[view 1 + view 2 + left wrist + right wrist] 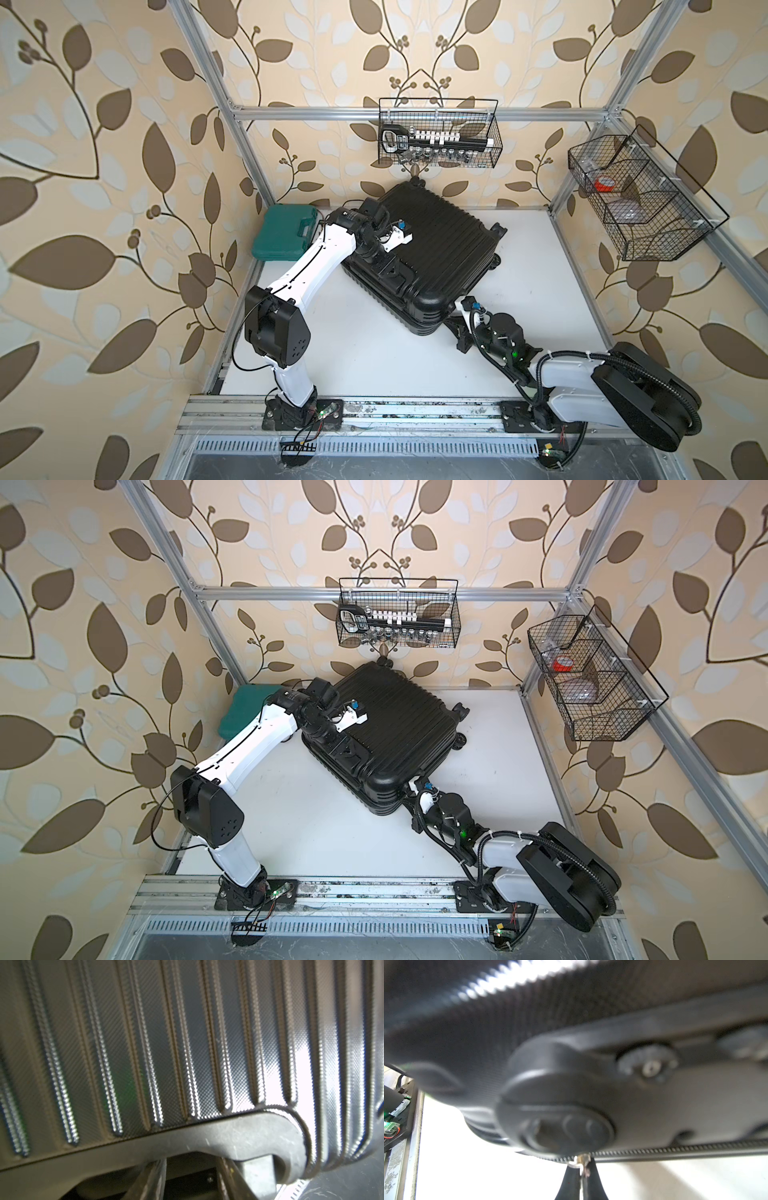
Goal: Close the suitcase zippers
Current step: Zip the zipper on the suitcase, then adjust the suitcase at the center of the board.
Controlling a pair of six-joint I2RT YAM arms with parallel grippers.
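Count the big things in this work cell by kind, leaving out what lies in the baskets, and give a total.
Suitcase: 1
Teal tool case: 1
Wire baskets: 2
Robot arms: 2
Total: 6

Left white-and-black robot arm (307,266) is folded at a high elbow, its forearm reaching forward and across. The wrist is bent over so the left black parallel gripper (193,1167) points down, dark fingers (149,1180) spread apart with nothing between them. Right white-and-black robot arm (569,370) lies low, stretched forward and inward, and the right black parallel gripper (581,1169) has its tapered tips pinched tight on a small silvery zipper pull (580,1161).
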